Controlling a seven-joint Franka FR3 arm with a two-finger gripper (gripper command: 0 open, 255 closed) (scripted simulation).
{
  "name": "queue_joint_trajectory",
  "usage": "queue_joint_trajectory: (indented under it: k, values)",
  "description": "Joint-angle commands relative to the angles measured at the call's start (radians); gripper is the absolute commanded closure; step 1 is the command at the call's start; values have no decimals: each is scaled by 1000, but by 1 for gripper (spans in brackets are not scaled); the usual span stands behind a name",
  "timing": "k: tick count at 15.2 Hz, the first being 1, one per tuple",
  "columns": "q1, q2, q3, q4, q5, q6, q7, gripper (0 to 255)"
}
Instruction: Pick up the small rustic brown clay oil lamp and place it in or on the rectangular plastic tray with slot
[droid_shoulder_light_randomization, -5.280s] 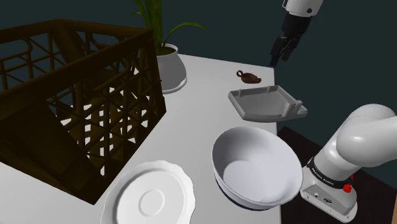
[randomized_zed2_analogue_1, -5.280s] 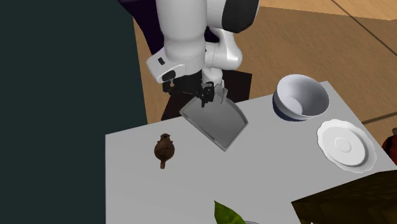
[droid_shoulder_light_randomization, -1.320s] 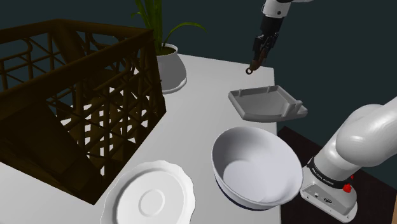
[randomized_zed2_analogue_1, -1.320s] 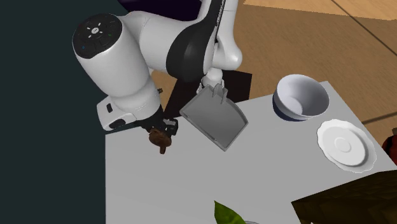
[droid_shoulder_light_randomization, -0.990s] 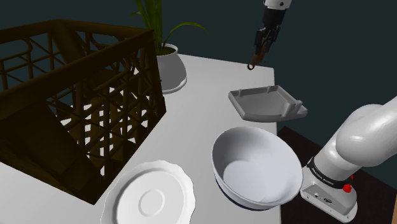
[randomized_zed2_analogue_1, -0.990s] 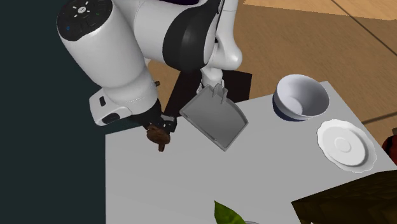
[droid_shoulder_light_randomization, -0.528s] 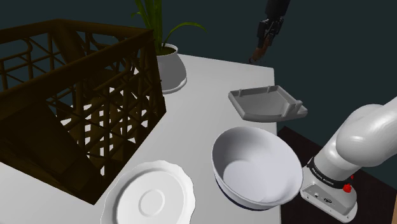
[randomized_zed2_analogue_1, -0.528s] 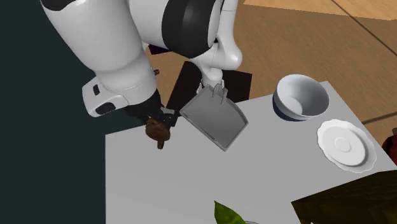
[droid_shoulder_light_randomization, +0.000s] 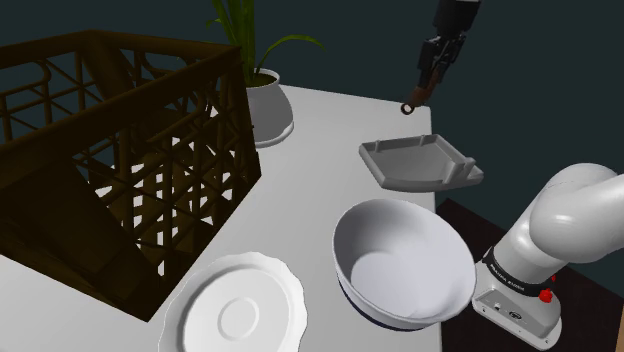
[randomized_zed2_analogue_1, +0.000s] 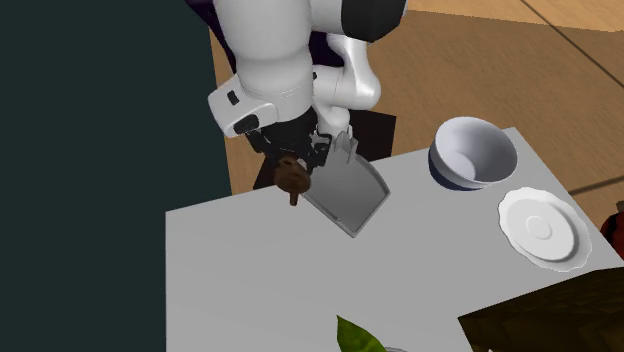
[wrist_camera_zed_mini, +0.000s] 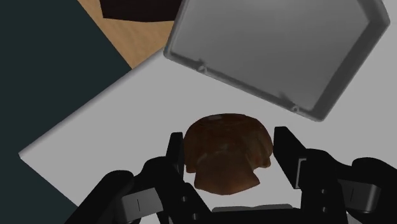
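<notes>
The fingers (wrist_camera_zed_mini: 287, 154) are pinched on the brown lamp (wrist_camera_zed_mini: 226, 156), which is held in the air above the white surface (wrist_camera_zed_mini: 127, 140). The grey tray (wrist_camera_zed_mini: 273, 44) lies just ahead, lower down. The lamp should be carried over the tray's flat middle, lowered gently, and let go only once it is resting.

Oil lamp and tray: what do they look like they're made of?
Oil lamp: mottled dark brown, matte, with an uneven surface. It looks like unglazed clay or earthenware, though I can't be sure. Tray: uniform grey and smooth, with a soft sheen and a thin raised rim. Likely moulded plastic, but could be metal.
</notes>
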Motion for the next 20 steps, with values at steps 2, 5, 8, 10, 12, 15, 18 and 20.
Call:
queue_joint_trajectory:
  k: [2, 5, 8, 10, 12, 15, 18, 20]
  values:
    - [11, -91, 43, -66, 21, -24, 50, 255]
    - [25, -179, 87, -116, 49, -61, 100, 255]
    - [41, -263, 133, -156, 85, -101, 151, 255]
    - [50, -304, 156, -188, 104, -109, 174, 255]
    - [51, -315, 157, -221, 105, -87, 173, 255]
    - [52, -331, 159, -271, 108, -53, 171, 255]
    - [53, -346, 162, -319, 110, -20, 170, 255]
    - [54, -354, 164, -350, 112, 3, 169, 255]
